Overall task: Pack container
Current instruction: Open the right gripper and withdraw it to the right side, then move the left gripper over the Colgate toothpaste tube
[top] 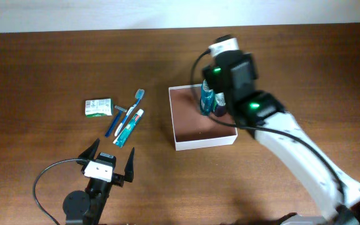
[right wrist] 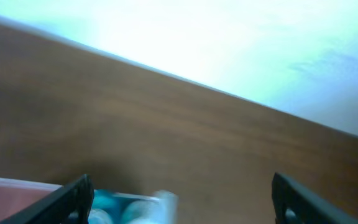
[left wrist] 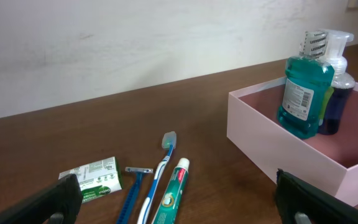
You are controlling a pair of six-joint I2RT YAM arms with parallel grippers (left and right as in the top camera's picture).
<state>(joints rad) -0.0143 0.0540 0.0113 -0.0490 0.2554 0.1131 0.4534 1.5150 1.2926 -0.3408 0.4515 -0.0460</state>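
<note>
1. Two bottles stand upright inside the container (top: 205,142), which sits right of centre on the worktop (top: 42,75). A teal mouthwash bottle (left wrist: 303,93) touches a darker pump bottle (left wrist: 337,102) beside it. Both are tucked against the far wall, probably to keep the rest of the reddish floor bare for flatter items.
2. Four toiletries lie outside, left of the container and close together: a soap packet (left wrist: 95,177), a razor (left wrist: 135,186), a toothbrush (left wrist: 160,165) and a toothpaste tube (left wrist: 173,193). They lie just ahead of the left arm, so I judge them to be its share of the packing.
3. The right arm stretches from the near right edge diagonally across the container, its wrist hanging over the bottles. The right gripper (right wrist: 179,208) has its fingers spread wide and grasps nothing. Blurred bottle tops show below, between them.
4. The left arm sits low at the near edge, aimed at the toiletries. The left gripper (top: 113,155) has its fingers fully apart and empty, just short of the toothpaste.
5. Packing looks partly done, and a pick from the loose group seems likely next.
</note>
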